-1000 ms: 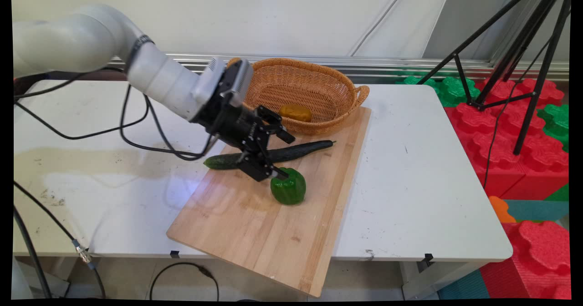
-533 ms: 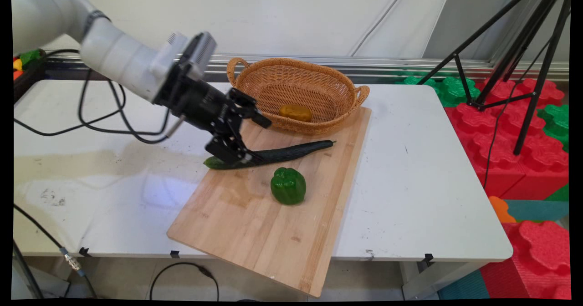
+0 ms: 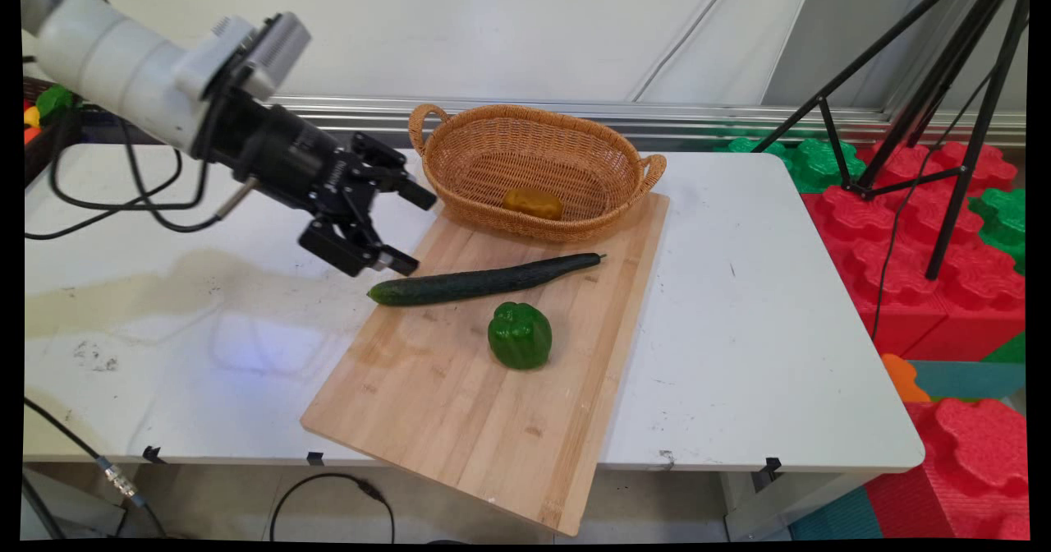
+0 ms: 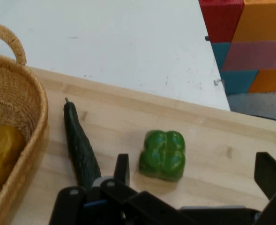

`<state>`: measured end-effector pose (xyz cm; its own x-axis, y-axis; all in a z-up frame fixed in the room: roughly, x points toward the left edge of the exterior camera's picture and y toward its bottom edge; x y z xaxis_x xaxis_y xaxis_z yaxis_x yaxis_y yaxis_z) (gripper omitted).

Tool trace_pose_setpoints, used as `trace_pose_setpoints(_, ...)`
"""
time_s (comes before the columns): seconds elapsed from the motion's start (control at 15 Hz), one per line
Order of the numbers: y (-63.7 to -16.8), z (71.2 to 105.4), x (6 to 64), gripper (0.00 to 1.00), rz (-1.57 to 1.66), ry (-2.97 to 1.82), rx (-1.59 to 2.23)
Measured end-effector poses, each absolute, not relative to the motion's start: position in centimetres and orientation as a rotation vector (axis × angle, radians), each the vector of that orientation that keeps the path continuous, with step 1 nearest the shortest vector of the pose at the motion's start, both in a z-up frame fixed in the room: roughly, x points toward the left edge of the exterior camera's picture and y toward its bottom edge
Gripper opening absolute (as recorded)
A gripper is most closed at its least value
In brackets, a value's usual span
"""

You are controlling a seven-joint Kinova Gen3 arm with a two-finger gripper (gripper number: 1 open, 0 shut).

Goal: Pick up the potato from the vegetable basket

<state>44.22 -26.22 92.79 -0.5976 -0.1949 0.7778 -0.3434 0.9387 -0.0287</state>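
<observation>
Hovering wide open and empty, the end effector (image 3: 405,232) sits above the cucumber's (image 3: 484,279) blunt end; pepper (image 3: 519,336) beyond, potato (image 3: 533,203) alone in the basket (image 3: 632,158).

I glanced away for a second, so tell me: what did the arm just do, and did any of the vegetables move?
The gripper drew back up and to the picture's left, away from the green pepper and past the cucumber, and now hangs open and empty over the table beside the cutting board. It took hold of nothing. The pepper, the cucumber, the basket and the yellow item inside it stayed put.
</observation>
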Motion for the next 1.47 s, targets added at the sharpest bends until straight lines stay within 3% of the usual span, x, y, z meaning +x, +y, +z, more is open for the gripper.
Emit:
trace_pose_setpoints(0.73,-25.9,95.2,48.0,1.0,0.261,-2.19,0.472)
trace_pose_setpoints(1.07,-29.4,95.4,49.2,1.0,0.354,-2.187,0.528)
trace_pose_setpoints(1.47,-35.5,93.4,49.2,1.0,0.42,-2.219,0.562)
